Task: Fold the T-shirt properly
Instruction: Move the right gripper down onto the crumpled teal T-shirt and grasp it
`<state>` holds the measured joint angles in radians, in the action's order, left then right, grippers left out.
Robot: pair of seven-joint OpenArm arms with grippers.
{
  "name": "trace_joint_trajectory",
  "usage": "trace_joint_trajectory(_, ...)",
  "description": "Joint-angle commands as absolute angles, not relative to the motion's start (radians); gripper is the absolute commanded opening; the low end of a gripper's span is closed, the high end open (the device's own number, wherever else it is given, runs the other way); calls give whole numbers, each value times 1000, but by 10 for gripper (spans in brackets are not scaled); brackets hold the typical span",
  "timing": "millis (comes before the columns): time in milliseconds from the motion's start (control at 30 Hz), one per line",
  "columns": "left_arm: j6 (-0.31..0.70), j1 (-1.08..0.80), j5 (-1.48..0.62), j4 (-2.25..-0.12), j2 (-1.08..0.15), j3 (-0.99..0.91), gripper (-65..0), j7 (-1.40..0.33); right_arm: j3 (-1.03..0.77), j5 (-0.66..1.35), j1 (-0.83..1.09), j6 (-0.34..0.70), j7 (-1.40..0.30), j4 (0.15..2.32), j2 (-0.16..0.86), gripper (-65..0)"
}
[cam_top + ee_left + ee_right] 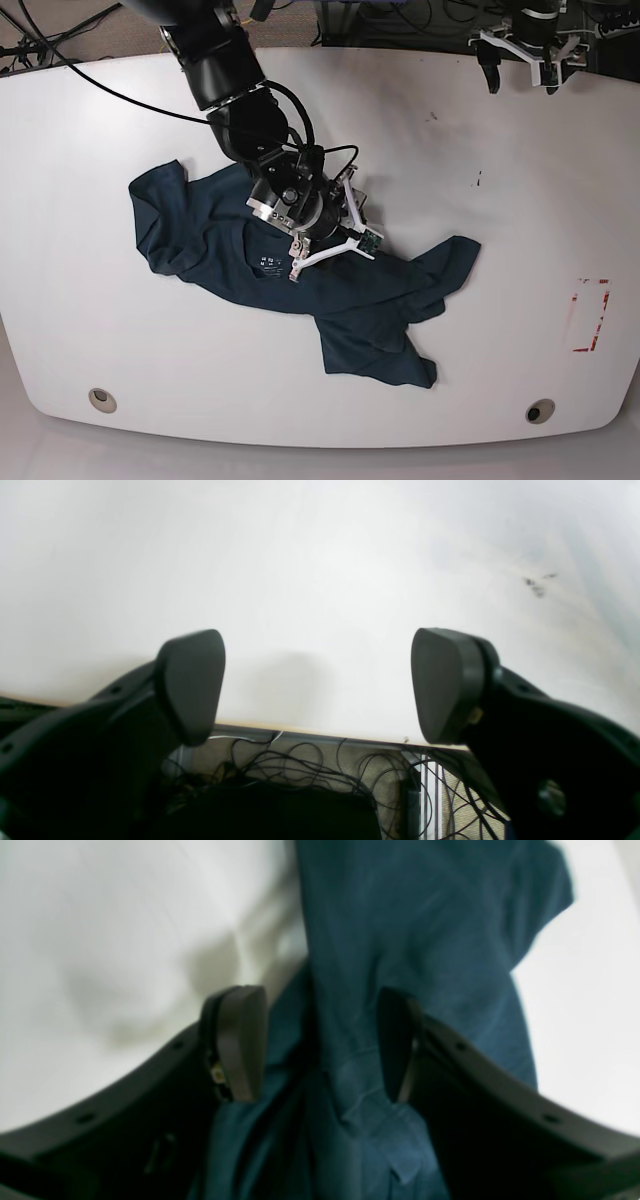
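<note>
Base view – T-shirt (navy-teal) crumpled

White surface w/ rounded corners; crumpled navy-teal T-shirt lies spread across its middle, red outlined mark near right edge, small dark smudges upper right

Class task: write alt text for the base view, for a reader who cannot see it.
A crumpled dark teal T-shirt lies on a white table, the right gripper open above its middle. The left gripper hangs open at the far edge, away from the cloth.
</note>
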<state>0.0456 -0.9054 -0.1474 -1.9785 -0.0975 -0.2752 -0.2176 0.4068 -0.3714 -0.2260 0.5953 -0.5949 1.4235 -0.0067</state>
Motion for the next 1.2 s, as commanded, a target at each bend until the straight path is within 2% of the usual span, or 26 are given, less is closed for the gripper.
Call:
trace_joint_trajectory(0, 42, -920, -145, -1995, -104, -286, -103, -196, 404, -395, -260, 588, -532, 1403, -15, -314)
trace_joint_trajectory(367, 42, -915, -145, -1994, -104, -285, -103, -196, 400, -515, -263, 588, -467, 1372, -12, -314)
trace_joint_trajectory(667, 42, -911, -145, -1994, -102, -280, -103, -196, 298, -510, -300, 588, -467, 1374, -12, -314)
trace_joint_trajectory(1167, 42, -875, -143, -1992, -102, -278, -103, -197, 295, -512, -321, 588, -470, 1391, 7, -314)
